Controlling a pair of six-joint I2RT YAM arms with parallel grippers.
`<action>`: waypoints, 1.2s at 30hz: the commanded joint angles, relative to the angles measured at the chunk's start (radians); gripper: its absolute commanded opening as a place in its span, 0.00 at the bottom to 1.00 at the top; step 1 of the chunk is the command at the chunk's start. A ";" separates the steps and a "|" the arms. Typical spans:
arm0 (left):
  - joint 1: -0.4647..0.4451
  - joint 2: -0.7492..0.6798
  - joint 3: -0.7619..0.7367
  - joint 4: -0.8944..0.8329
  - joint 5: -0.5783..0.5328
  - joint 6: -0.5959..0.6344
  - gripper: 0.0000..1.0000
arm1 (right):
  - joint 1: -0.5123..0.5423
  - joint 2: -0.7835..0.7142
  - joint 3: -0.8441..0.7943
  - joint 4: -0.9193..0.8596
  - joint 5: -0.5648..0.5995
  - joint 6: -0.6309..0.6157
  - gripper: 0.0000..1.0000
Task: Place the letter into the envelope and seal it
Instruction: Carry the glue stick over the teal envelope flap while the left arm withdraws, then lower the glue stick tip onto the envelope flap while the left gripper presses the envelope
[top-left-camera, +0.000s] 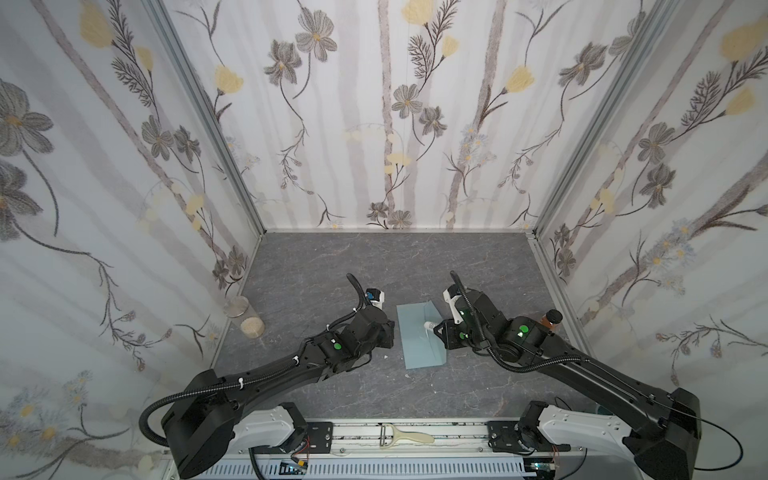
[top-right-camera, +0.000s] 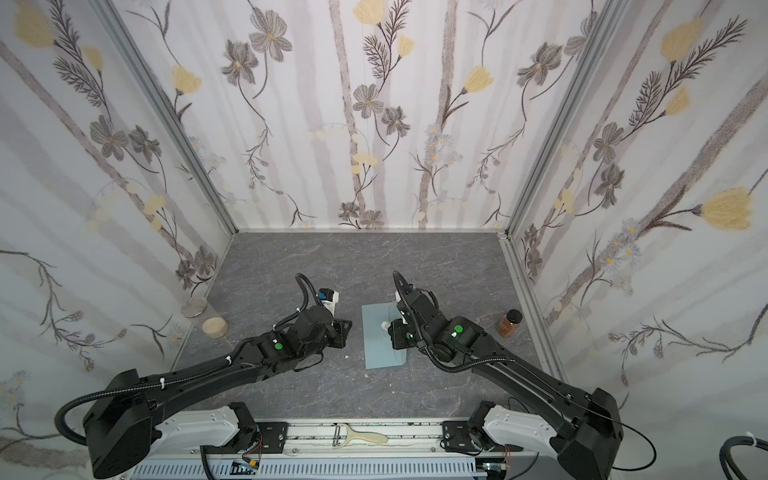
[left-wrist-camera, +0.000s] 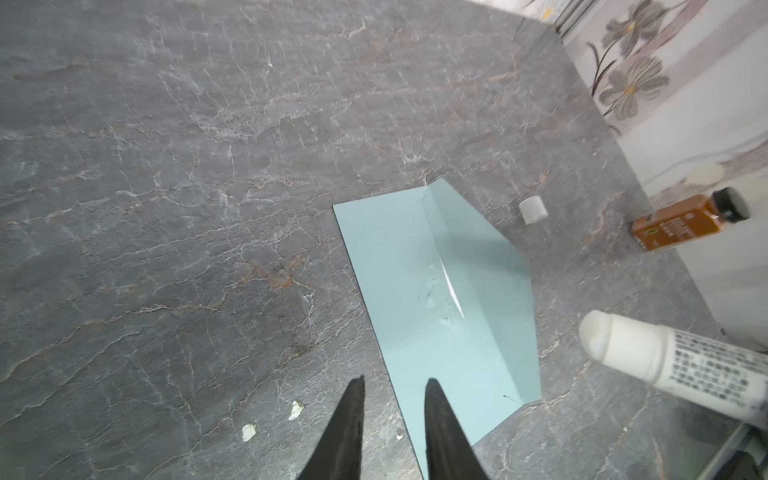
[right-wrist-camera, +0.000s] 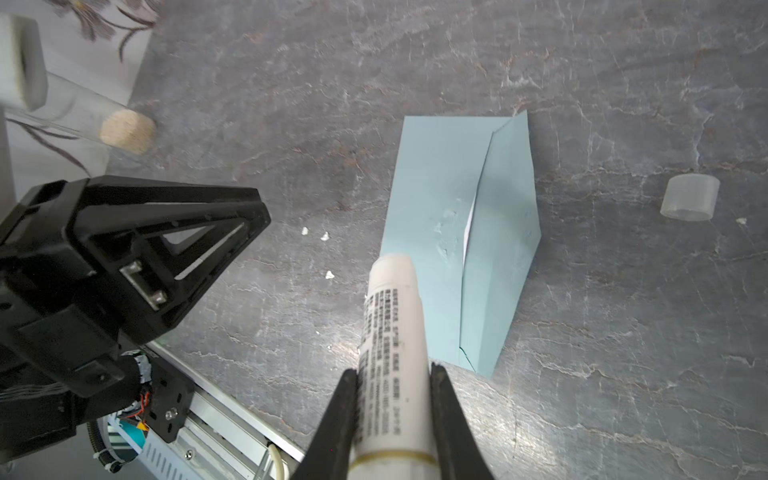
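The blue-grey envelope (top-left-camera: 417, 338) (top-right-camera: 380, 340) lies flat on the table in both top views, its pointed flap (right-wrist-camera: 500, 249) half raised along one long side. A thin white sliver of the letter (right-wrist-camera: 468, 224) shows at the flap crease; the rest is hidden inside. Glue smears (right-wrist-camera: 445, 232) mark the envelope body. My right gripper (right-wrist-camera: 392, 374) is shut on a white glue stick (right-wrist-camera: 395, 320), whose tip hangs over the envelope's edge. My left gripper (left-wrist-camera: 395, 381) is narrowly open and empty, one finger over the envelope's near corner, the other over the table.
The glue stick's cap (right-wrist-camera: 690, 197) (left-wrist-camera: 533, 210) lies beyond the flap. A brown bottle (top-left-camera: 550, 321) lies by the right wall. A corked glass tube (top-left-camera: 245, 318) lies by the left wall. White crumbs (left-wrist-camera: 249, 432) dot the table (top-left-camera: 332, 266). A peeler (top-left-camera: 405, 436) rests on the front rail.
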 joint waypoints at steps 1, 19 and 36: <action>-0.001 0.068 -0.003 0.075 0.014 0.040 0.25 | -0.043 0.064 0.019 -0.023 -0.058 -0.037 0.00; 0.134 0.457 0.112 0.381 0.314 -0.010 0.23 | -0.112 0.445 0.253 -0.132 -0.091 -0.187 0.00; 0.153 0.579 0.130 0.425 0.346 -0.021 0.21 | -0.106 0.570 0.320 -0.159 -0.016 -0.206 0.00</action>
